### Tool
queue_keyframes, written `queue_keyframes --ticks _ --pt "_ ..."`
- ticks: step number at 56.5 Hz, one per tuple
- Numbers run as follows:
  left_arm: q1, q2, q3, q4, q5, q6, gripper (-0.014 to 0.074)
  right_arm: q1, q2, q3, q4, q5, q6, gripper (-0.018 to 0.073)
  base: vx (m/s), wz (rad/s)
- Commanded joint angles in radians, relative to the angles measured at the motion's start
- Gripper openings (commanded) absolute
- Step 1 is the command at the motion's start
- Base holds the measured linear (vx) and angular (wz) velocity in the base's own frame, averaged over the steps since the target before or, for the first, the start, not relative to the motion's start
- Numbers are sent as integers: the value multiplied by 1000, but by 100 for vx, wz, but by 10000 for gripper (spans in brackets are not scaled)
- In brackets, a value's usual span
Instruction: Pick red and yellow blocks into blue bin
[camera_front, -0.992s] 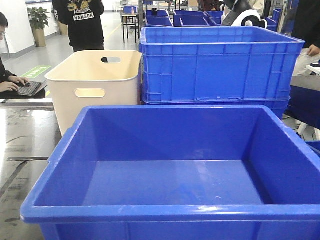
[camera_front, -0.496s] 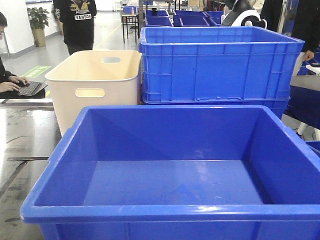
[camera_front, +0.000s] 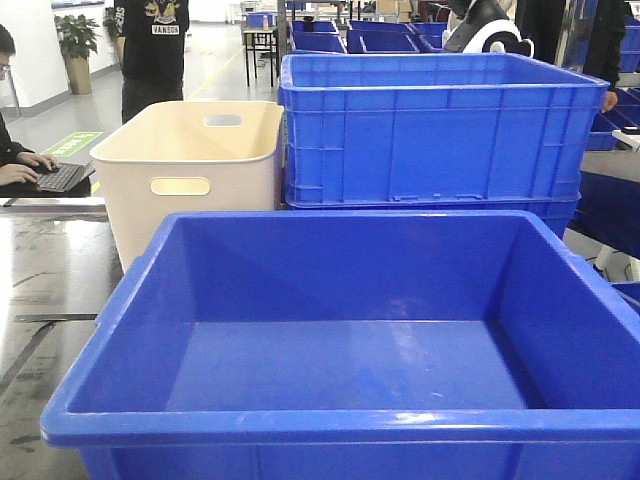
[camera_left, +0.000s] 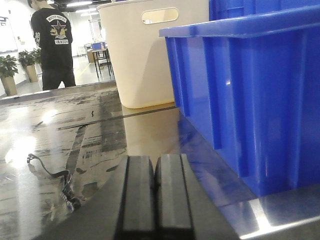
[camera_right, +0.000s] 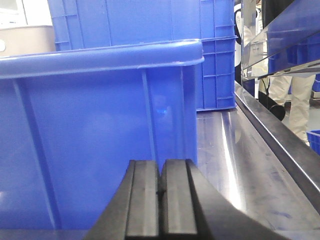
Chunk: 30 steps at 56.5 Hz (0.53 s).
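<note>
Steel table (camera_left: 100, 120) flanks blue bin (camera_front: 345, 300), seemingly empty.

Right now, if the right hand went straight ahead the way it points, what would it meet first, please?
Most likely the outer wall of the large smooth blue plastic bin: the shut right hand faces it near its corner, though depth is hard to judge.

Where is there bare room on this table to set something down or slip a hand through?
The table is bare left of the blue bin, in front of the cream tub. A narrower bare strip runs along the bin's right side, out to the table's edge. Behind the bin it is crowded: the tub and the ribbed crate stand close together. The bin's floor is empty too.
</note>
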Motion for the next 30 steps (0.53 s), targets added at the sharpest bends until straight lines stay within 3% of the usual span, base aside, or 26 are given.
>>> queue_keyframes --ticks 1,30 --pt "1 -16 -15 -1 -80 -9 2 -6 -12 7 -2 -89 0 -10 0 0" --pt "1 -16 -15 -1 -80 -9 2 -6 -12 7 -2 -89 0 -10 0 0"
